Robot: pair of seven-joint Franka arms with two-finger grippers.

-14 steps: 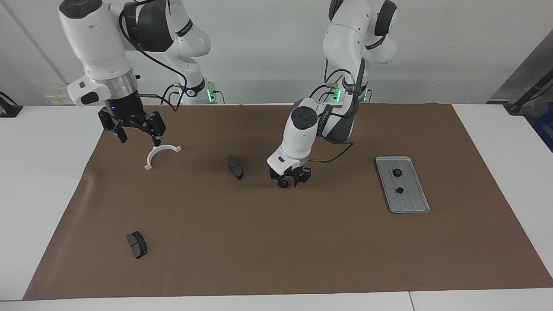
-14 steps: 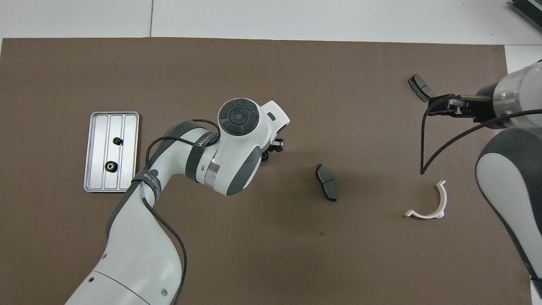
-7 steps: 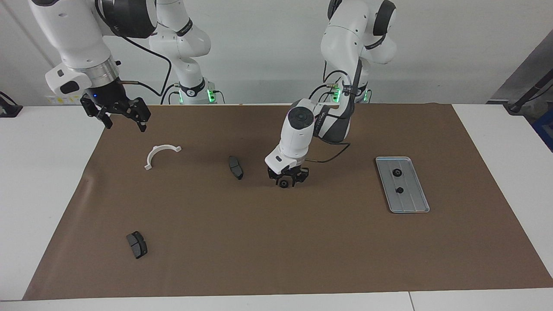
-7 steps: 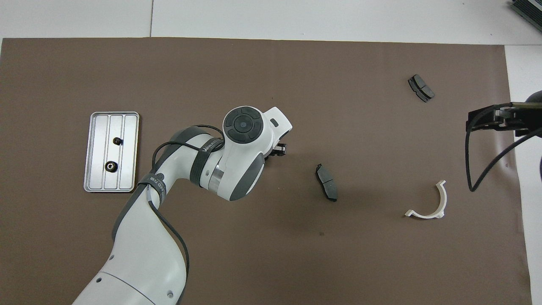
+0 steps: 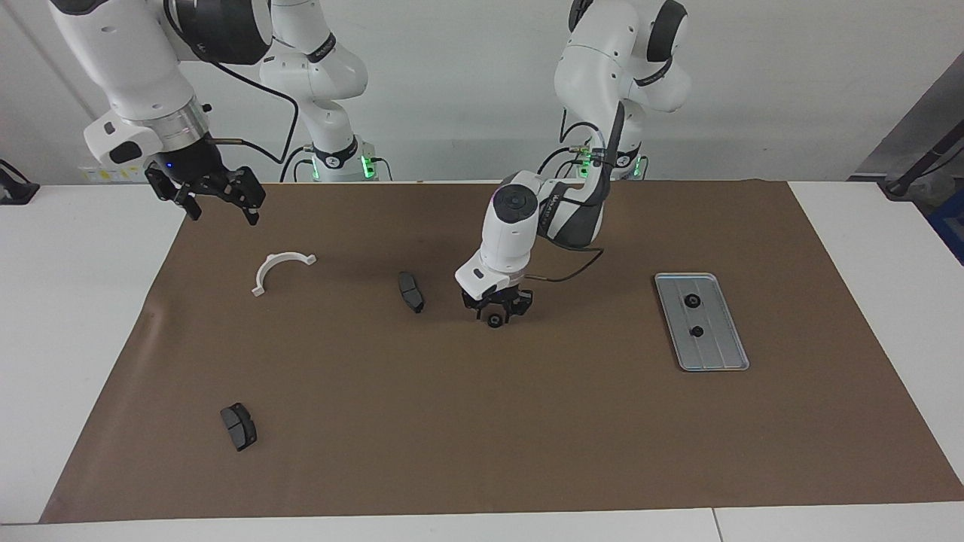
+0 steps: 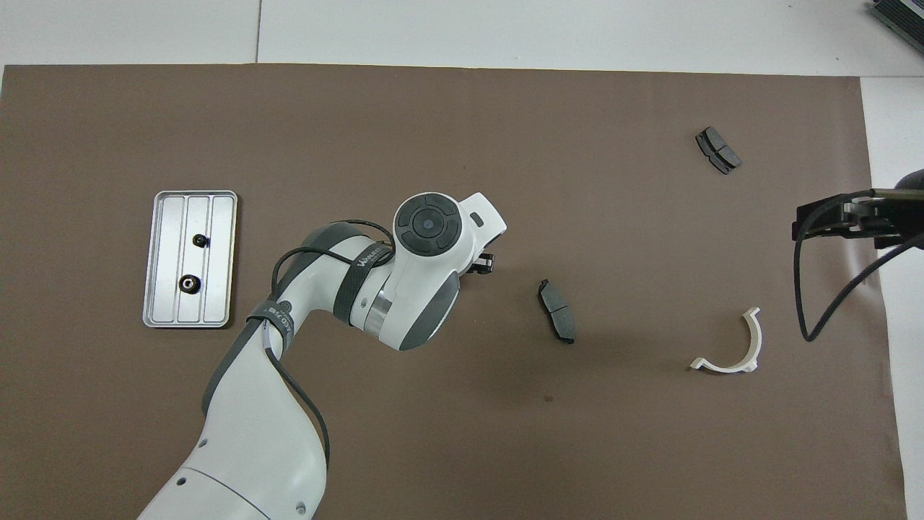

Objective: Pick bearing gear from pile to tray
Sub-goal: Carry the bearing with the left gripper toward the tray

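Left gripper (image 5: pixel 495 315) is down at the mat (image 5: pixel 482 421) in the middle of the table (image 5: pixel 866 248), fingers (image 5: pixel 483 312) on either side of a small black gear (image 5: pixel 494 321). They sit part-way closed around it, but I can't tell if they actually pinch it yet. Gear looks like it's on the mat. From overhead the wrist covers all of that, only a bit of the gripper (image 6: pixel 482 263) pokes out.

Closest thing to the gear is a dark pad (image 5: pixel 411 291), just beside it toward the right arm's end. Toward the left arm's end it's open mat all the way to the tray (image 5: pixel 734 360), which is well apart from the gear and already has two gears (image 5: pixel 690 301) in it. The tray sits well inside the mat's edge.

Farther out from the gear toward the right arm's end: a white bracket (image 5: pixel 280 269), and a second pad (image 5: pixel 239 426) farther from the robots near the mat's corner.

Right gripper (image 5: pixel 217 203) hangs up in the air over the mat's edge near the bracket, fingers spread wide, holding nothing.
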